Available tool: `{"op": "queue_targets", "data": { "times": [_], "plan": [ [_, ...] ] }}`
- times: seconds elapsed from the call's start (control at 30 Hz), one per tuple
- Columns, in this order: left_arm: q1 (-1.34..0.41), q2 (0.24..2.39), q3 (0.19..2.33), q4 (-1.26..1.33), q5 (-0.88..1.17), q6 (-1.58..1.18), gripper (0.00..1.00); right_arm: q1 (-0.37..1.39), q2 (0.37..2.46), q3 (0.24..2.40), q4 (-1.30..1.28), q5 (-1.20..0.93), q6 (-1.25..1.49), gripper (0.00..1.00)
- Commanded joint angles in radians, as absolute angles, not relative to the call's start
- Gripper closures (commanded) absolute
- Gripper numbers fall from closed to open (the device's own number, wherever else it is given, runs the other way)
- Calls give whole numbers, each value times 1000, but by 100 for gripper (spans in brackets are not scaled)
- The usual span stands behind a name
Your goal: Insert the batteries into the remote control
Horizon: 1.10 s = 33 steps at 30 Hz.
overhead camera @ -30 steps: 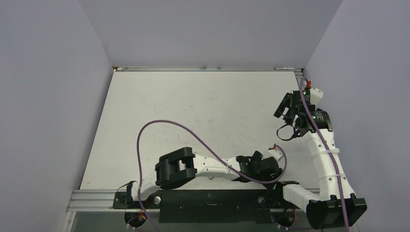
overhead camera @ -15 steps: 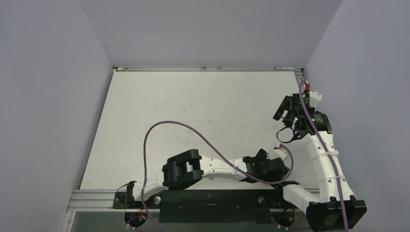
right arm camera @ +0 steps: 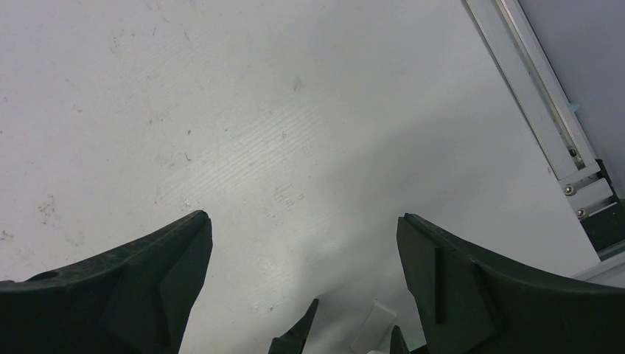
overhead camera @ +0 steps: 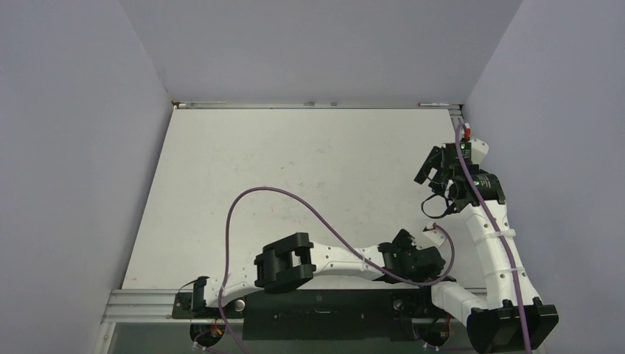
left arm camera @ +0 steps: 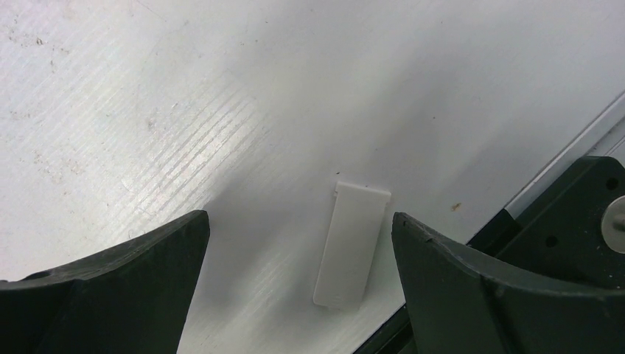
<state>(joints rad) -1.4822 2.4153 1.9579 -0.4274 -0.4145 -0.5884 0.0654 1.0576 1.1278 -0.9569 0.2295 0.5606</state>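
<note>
Where the pale scuffed worktop runs out toward its near edge, item one: battery cover, a slim white rectangular plastic bar, lying flat with a plain face up and one short end close to the black base plate. No greenish mark or recess shows, so which face is up cannot be told. Left pincer, black fingers spread wide and empty, hangs low with the bar between them, nearer one finger and untouched. It looks lined up for a pick, and from above it hides the bar. Batteries: none visible in any view. Right pincer, likewise released and holding nothing, hovers well apart over the worktop beside the aluminium side rail. Obstructions: the base plate close beside the bar probably leaves little room for the nearer finger. The looping purple cable arcs away from the bar.
</note>
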Motion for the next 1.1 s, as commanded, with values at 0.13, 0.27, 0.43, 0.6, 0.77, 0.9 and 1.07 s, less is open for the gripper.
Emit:
{"op": "queue_targets", "data": {
  "times": [0.13,0.27,0.43,0.6,0.77,0.9,1.07],
  "plan": [
    [-1489,2551,1872,-674,-343,-657,8,55,1039,1118,-912,209,563,3],
    [-1484,2554,1851,-717,-373,-677,8,52,1043,1111,-901,191,570,3],
    [-1465,2544,1790,-742,-404,-699,10,51,1044,1103,-894,190,571,3],
    [-1434,2512,1721,-735,-411,-719,14,48,1043,1101,-891,188,570,3],
    [-1391,2448,1609,-684,-379,-734,19,48,1048,1106,-889,175,568,3],
    [-1363,2384,1497,-652,-376,-748,21,47,1048,1103,-888,166,562,3],
    [-1320,2312,1379,-613,-356,-767,25,48,1052,1101,-890,146,552,3]
  ]
}}
